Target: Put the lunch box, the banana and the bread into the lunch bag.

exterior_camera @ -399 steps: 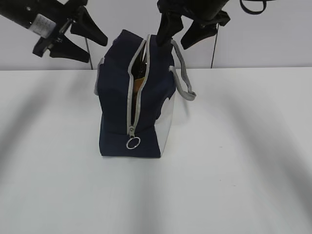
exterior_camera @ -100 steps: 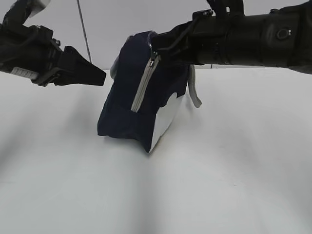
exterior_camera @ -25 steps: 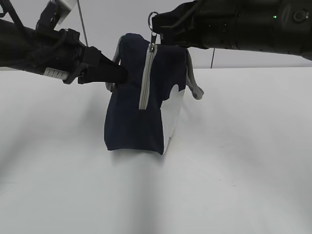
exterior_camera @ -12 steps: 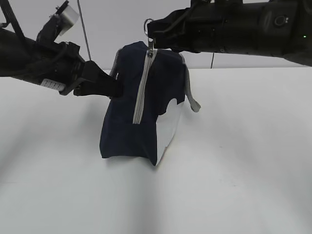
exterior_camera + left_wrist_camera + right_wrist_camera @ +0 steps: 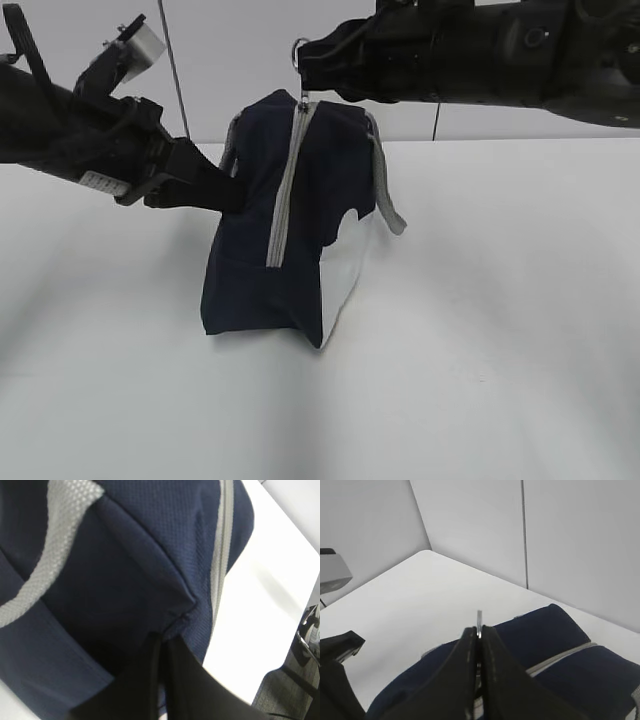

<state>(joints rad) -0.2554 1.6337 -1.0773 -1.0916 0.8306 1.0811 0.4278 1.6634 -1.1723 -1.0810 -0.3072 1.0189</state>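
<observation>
The navy lunch bag [image 5: 245, 250] stands on the white table, leaning, with its grey zipper [image 5: 283, 190] shut along the near end up to the top. My right gripper [image 5: 306, 60] is shut on the zipper's ring pull [image 5: 298, 48] just above the bag; the ring [image 5: 479, 618] sticks out between the shut fingertips [image 5: 470, 636]. My left gripper [image 5: 228, 192] is shut on a pinch of the bag's navy fabric [image 5: 150, 580] on its left side. The lunch box, the banana and the bread are hidden from view.
A grey strap handle [image 5: 386, 195] hangs down the bag's right side, and another shows in the left wrist view [image 5: 52, 565]. The white table [image 5: 480, 350] spreads around the bag. A grey wall stands behind it.
My left gripper has moved down and right, to the fabric it now pinches. The bag's base has stayed about where it was and the bag leans. The right gripper and ring moved slightly left.
</observation>
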